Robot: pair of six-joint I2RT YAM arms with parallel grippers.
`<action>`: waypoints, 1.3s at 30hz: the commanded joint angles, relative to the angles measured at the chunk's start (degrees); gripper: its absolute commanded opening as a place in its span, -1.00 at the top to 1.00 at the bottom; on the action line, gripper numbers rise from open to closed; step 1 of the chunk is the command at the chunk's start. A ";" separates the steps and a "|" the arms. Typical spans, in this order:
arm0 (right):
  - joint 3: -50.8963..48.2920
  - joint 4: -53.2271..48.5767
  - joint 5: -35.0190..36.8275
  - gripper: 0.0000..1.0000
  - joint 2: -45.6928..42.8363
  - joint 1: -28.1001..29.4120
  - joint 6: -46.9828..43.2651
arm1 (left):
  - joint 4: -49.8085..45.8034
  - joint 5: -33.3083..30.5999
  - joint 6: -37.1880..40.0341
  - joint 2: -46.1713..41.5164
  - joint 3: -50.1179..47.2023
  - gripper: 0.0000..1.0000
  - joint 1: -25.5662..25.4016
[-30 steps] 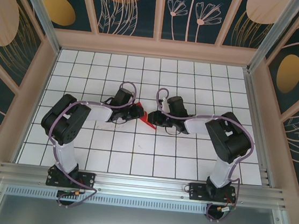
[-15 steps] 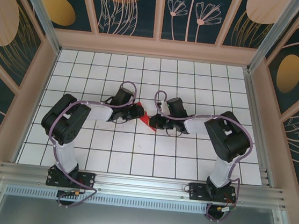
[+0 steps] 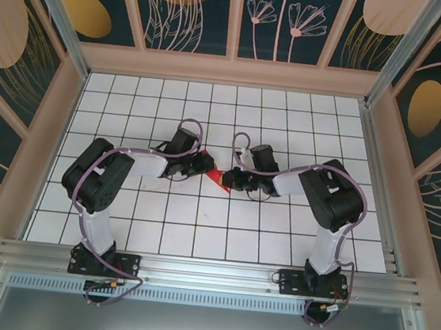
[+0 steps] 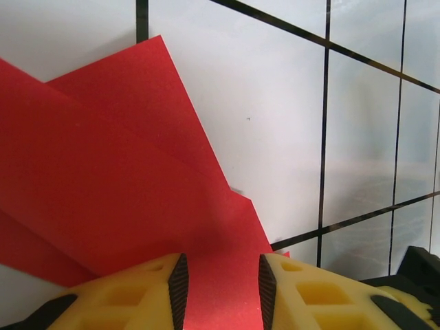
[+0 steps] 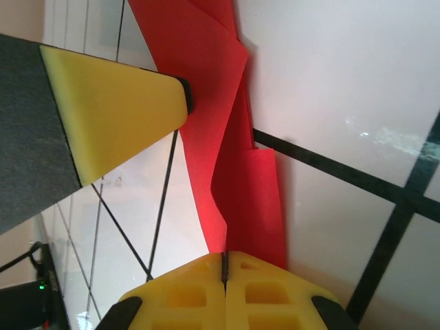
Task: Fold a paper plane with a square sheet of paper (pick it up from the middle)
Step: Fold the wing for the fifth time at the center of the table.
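left gripper (image 3: 202, 164): the jaws stand partly apart, slightly wider than a second ago. in the left wrist view the red sheet (image 4: 103, 185) passes under the gap between the yellow fingers (image 4: 172, 285). neither finger presses on it, so it is judged released, not gripped.

red sheet: already creased into overlapping layers, it lies on the gridded table (image 3: 197, 226) directly ahead of the left fingertips and reaches across to the right gripper's tips. less of it shows from above than a second ago, because the right gripper has moved in over it.

right gripper (image 3: 229, 179): the jaws have gone from partly open to fully closed within the last second. in the right wrist view the pads (image 5: 199, 289) meet along one seam and a folded edge of the sheet enters that seam — it is pinched there. one finger of the left gripper stands ahead and to the left of these tips.

meaning for the task: the hold appears to have passed from left to right. the right gripper now anchors the sheet, leaving the left free to set up the next crease. the shape is still broad — not yet a narrow dart.
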 commanded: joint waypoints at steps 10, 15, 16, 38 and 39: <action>-1.24 2.67 -3.77 1.00 4.57 -3.81 8.39 | 7.70 4.46 0.41 -4.41 -3.05 0.18 -0.55; -0.81 1.17 -3.50 1.00 5.19 -4.48 9.83 | 10.46 5.82 -0.25 -4.04 -4.53 0.22 -1.96; -0.60 0.57 -3.28 1.00 5.36 -4.54 10.04 | 10.83 6.00 -0.28 -4.02 -4.85 0.23 -2.13; 1.27 -4.18 -1.17 1.00 6.97 -5.19 11.18 | 7.11 1.58 -1.46 1.81 -2.90 0.41 -2.66; 1.35 -4.33 -1.17 1.00 6.88 -5.20 11.19 | 6.58 1.10 -1.48 1.85 -2.64 0.42 -2.59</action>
